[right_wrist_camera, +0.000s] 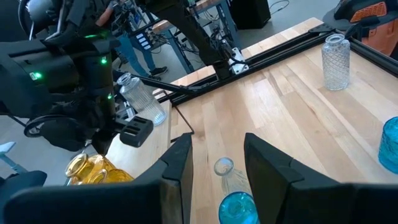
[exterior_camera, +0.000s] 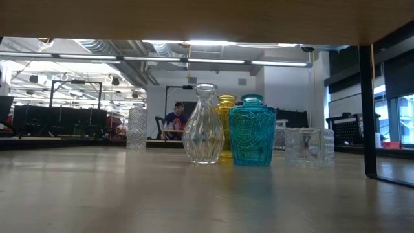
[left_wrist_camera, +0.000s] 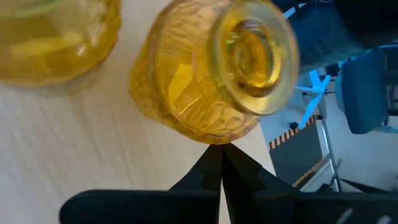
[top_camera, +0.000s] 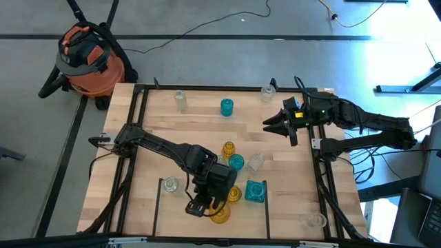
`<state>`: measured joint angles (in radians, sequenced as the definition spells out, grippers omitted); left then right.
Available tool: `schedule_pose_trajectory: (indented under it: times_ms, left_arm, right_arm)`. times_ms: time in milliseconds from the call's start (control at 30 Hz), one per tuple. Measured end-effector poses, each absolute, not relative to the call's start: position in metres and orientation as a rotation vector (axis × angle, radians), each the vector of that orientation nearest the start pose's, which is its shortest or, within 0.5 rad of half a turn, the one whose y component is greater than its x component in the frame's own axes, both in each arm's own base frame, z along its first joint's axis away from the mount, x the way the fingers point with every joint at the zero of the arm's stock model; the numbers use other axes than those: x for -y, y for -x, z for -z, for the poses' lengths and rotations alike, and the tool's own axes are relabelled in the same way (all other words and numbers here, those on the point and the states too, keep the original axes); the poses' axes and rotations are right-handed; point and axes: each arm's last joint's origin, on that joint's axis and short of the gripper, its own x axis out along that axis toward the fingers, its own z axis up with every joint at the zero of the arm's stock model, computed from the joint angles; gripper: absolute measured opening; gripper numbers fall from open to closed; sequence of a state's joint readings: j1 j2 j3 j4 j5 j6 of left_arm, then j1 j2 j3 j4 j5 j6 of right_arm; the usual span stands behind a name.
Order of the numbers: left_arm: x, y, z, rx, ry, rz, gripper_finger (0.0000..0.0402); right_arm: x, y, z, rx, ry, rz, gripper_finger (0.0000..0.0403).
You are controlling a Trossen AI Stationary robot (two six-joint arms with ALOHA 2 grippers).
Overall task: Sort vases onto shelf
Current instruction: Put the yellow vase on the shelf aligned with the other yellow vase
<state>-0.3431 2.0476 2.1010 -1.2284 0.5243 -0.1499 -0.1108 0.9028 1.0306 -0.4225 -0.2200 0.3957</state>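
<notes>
Clear vase, amber vase, teal vase — clustered mid-table.

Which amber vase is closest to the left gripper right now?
The amber vase at the table's near edge, right at the shut left gripper. The others, one beside the square teal vase and one mid-table, stand farther off.

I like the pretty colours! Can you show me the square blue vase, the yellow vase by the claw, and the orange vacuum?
Square teal vase (top_camera: 255, 191): high view, on its top face.
Amber vase (left_wrist_camera: 211, 81): left wrist view, on its body below the rim.
Orange vacuum (top_camera: 88, 60): high view, on its drum.
</notes>
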Motion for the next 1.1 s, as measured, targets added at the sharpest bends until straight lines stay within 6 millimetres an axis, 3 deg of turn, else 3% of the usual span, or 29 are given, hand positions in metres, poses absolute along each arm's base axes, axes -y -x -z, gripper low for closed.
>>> schedule_pose_trajectory:
  times_ms: [733, 1100]
  left_arm:
    - [0.156, -0.395, -0.326, -1.135, 0.082, 0.804, 0.0000]
    - [0.154, -0.402, -0.316, -1.080, 0.049, 0.859, 0.0000]
  right_arm:
    - [0.014, -0.183, -0.374, -0.309, -0.441, -0.051, 0.0111]
    - [0.014, -0.183, -0.374, -0.310, -0.441, -0.051, 0.0111]
